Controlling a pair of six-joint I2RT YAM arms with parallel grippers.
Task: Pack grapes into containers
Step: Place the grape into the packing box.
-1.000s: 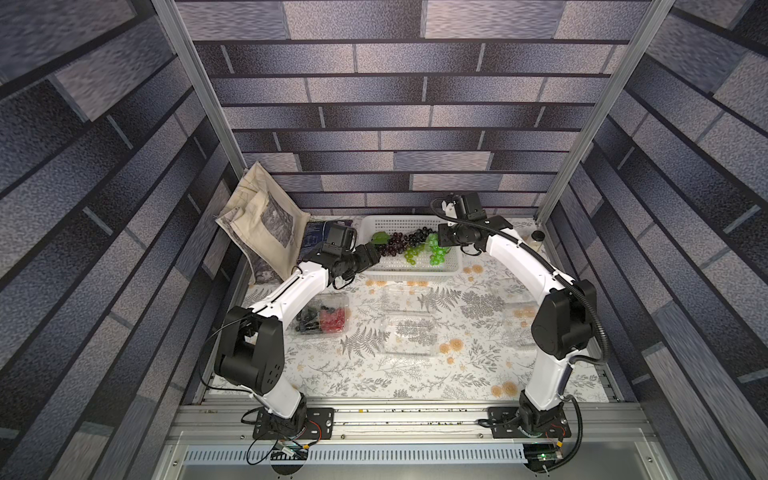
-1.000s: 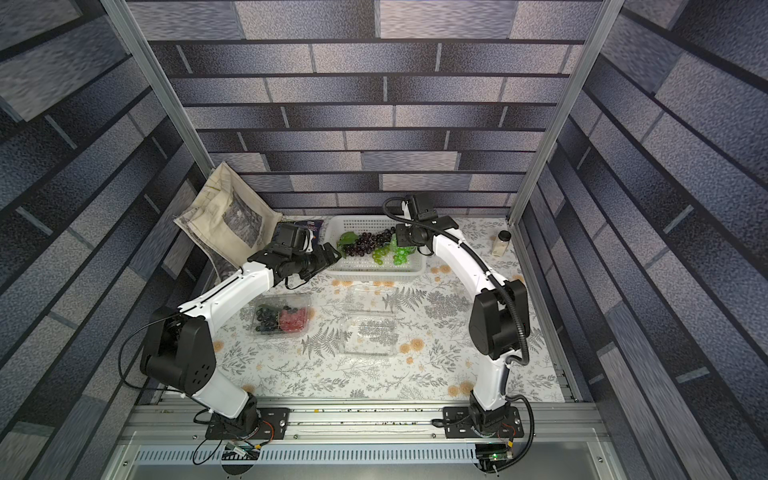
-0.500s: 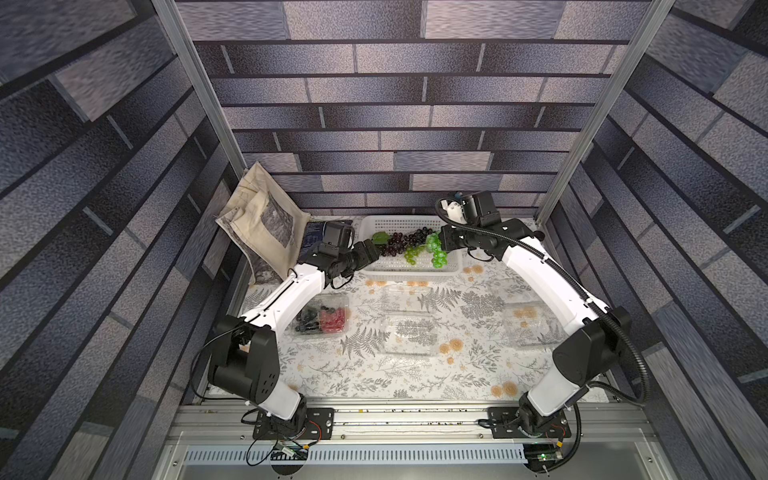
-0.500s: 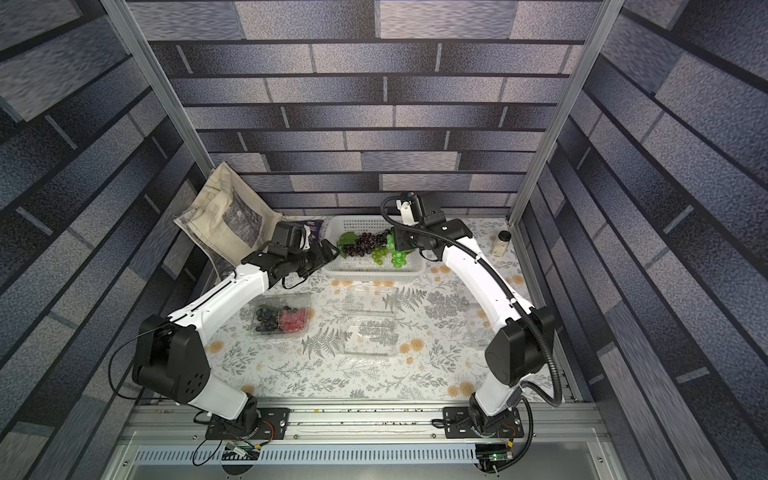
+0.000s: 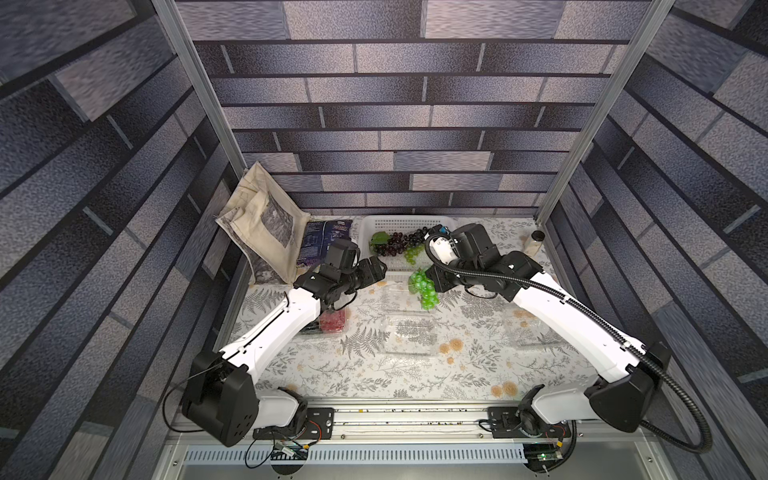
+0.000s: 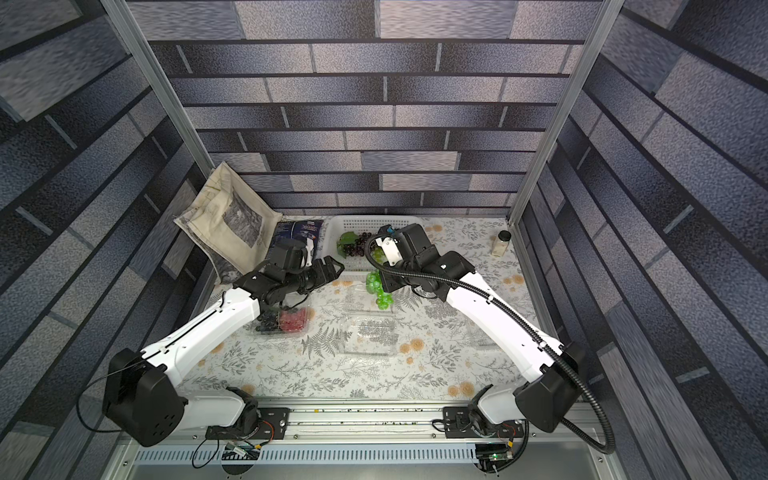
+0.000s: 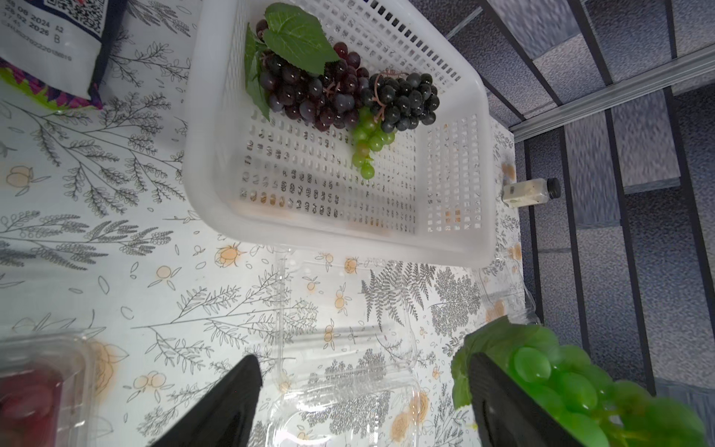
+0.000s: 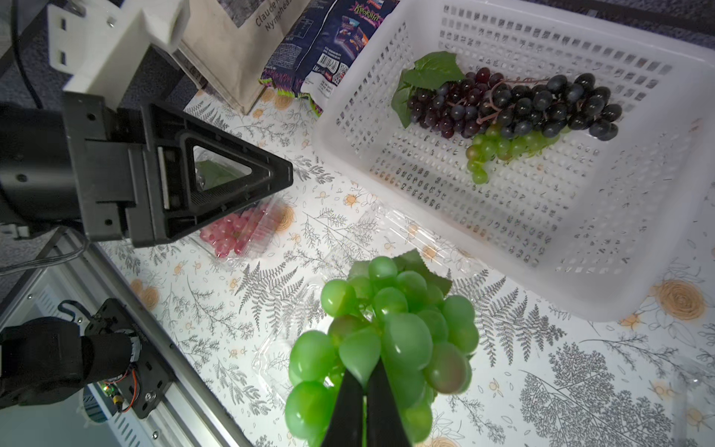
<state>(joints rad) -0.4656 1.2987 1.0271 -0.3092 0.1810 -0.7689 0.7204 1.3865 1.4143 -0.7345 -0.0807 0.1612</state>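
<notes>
Dangling a green bunch [image 8: 387,333] just in front of the white basket [image 5: 399,221].
The right gripper [image 8: 363,387] is clamped shut on it, above the empty clear container [image 5: 409,334] before the basket; the left gripper [image 5: 374,270] hangs wide open off the basket's corner. Light, floppy, slick-skinned (berries could squirt free), so the stem looks the surest hold.

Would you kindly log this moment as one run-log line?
right gripper: shut on bright green bunch, over open middle container | left gripper: open, empty | white basket: holds dark bunches, pale green bunch
</notes>
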